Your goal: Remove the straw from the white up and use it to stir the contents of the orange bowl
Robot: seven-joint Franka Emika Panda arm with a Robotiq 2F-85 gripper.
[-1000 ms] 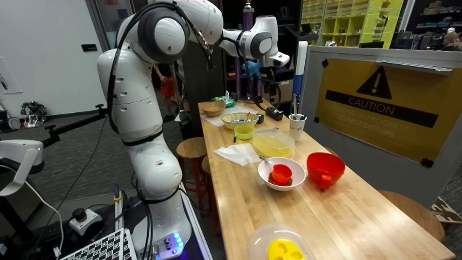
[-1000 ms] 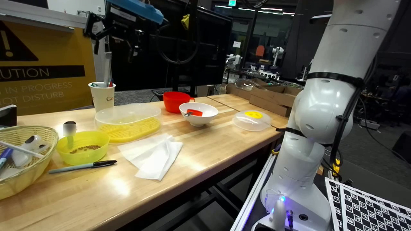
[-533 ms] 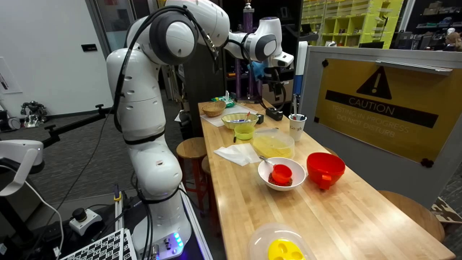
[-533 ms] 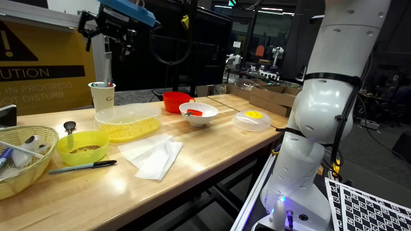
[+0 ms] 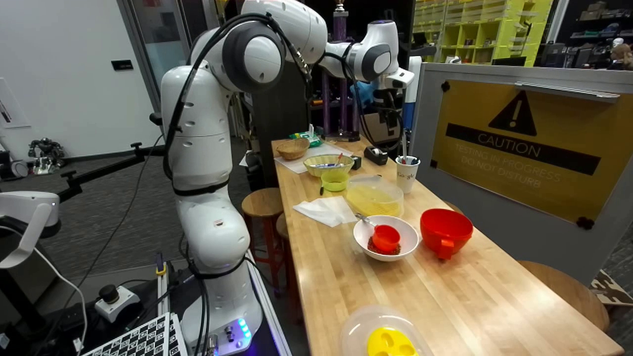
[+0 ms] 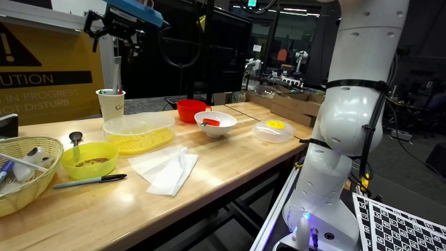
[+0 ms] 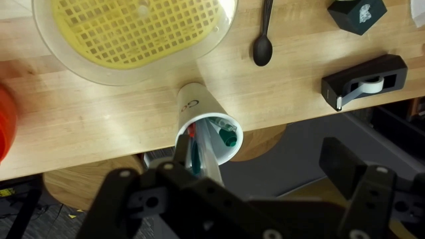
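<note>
Gripper [image 6: 112, 54] drifts toward the cup [image 6: 111, 108], fingers [image 7: 181, 147] spread

Since the earlier frames the arm [image 5: 198, 133] has swung further over the table [image 5: 445, 296] toward the cup; in an exterior view the gripper has slid across and a little up. Nothing on the table looks shifted. The fingers stand wide apart, clamped on nothing.

The straw [image 7: 208, 152], which I take to be the tall pale strip, stands in the cup among the pens [image 7: 229, 136] and rises past the rim. No step of the task looks done.

What could spoil this? Alignment first. In the wrist view the straw lies near one finger and far from its mate, so a descent at this offset might plant that finger on the rim and tip the cup. With the cup near the table's edge, it could go right over.

Pens come next. They crowd the straw, so fingers closing low might pinch one along with it and drag the cup up too. Gripping near the top would dodge that, though a thin, slick-looking strip could twist or slide out.

Later, a long straw carried low might strike the white bowl [image 6: 216, 131] and its scoop [image 6: 212, 122], just beside the red bowl [image 6: 191, 113], presumably the task's "orange" one. Whether that holds anything to stir, I cannot tell.
</note>
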